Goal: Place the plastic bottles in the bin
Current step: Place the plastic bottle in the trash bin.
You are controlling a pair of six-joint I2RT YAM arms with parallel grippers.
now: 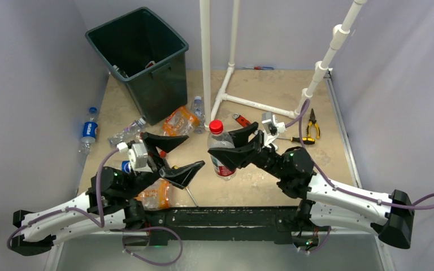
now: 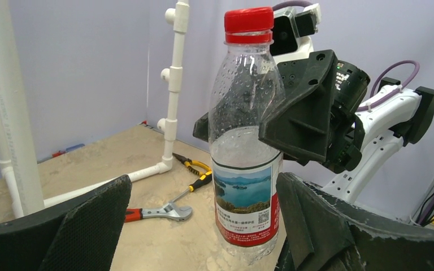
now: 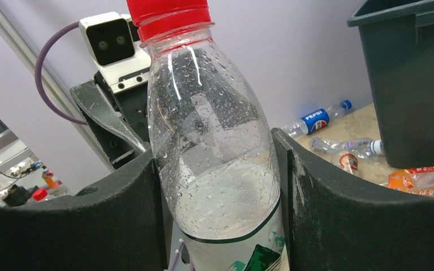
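A clear bottle with a red cap and red label [image 1: 221,151] is held upright in the air above mid-table. My right gripper [image 1: 226,148] is shut on its body, and both pads press its sides in the right wrist view [image 3: 215,169]. My left gripper [image 1: 195,151] is open just left of it. In the left wrist view the bottle [image 2: 246,169] sits between the spread fingers [image 2: 73,226], close to the right one without touching. The dark bin [image 1: 137,53] stands at the far left. Crushed bottles lie near it: a Pepsi one [image 1: 89,131], a clear one [image 1: 125,132] and an orange-label one [image 1: 179,121].
A white PVC pipe frame [image 1: 206,56] rises behind the bottle. Yellow pliers [image 1: 313,124], a screwdriver [image 1: 294,140] and a red-handled wrench [image 2: 158,212] lie at the right. Another orange-label bottle [image 1: 155,195] lies under my left arm.
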